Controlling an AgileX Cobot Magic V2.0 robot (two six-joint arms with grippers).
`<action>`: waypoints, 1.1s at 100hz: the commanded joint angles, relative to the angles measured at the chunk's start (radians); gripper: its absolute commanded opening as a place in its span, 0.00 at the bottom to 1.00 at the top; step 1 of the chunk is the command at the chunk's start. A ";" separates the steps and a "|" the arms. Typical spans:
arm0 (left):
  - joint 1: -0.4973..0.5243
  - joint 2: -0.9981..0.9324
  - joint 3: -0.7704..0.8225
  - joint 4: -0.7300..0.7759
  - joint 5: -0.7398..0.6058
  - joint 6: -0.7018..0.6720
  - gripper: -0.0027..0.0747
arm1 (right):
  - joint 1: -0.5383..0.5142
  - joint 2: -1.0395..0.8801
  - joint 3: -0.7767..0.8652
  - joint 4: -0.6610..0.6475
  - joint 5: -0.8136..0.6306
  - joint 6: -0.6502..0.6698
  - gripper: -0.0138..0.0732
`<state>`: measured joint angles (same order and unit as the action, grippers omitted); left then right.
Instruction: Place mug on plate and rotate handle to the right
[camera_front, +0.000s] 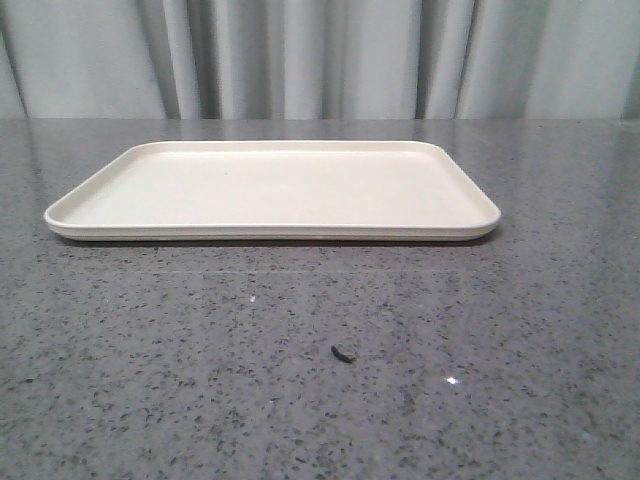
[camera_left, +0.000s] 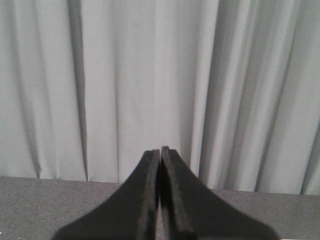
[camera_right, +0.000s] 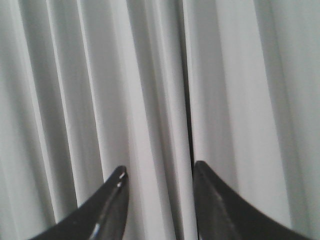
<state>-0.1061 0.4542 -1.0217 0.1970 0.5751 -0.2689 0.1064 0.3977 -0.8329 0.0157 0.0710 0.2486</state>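
The plate (camera_front: 270, 190) is a flat cream-white rectangular tray lying on the grey speckled table at the middle back of the front view, with nothing on it. The mug and its handle are out of view in every frame. Neither arm shows in the front view. In the left wrist view my left gripper (camera_left: 160, 150) is shut with its black fingers pressed together, holding nothing, facing the curtain over the table's far edge. In the right wrist view my right gripper (camera_right: 159, 171) is open and empty, facing only the curtain.
A grey pleated curtain (camera_front: 320, 55) hangs behind the table's far edge. A small dark speck (camera_front: 343, 352) lies on the table in front of the plate. The grey table top (camera_left: 40, 200) shows below the curtain in the left wrist view.
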 joint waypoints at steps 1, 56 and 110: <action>-0.059 0.041 -0.065 -0.006 -0.045 0.029 0.13 | 0.003 0.018 -0.030 -0.016 -0.084 -0.008 0.54; -0.199 0.220 -0.392 0.124 0.384 0.040 0.44 | 0.003 0.173 -0.302 -0.187 0.188 -0.011 0.54; -0.199 0.524 -0.600 0.188 0.691 0.215 0.44 | 0.003 0.460 -0.672 -0.208 0.541 -0.178 0.54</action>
<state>-0.2980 0.9447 -1.5957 0.3702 1.2801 -0.0669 0.1064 0.8325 -1.4734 -0.1729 0.6461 0.0982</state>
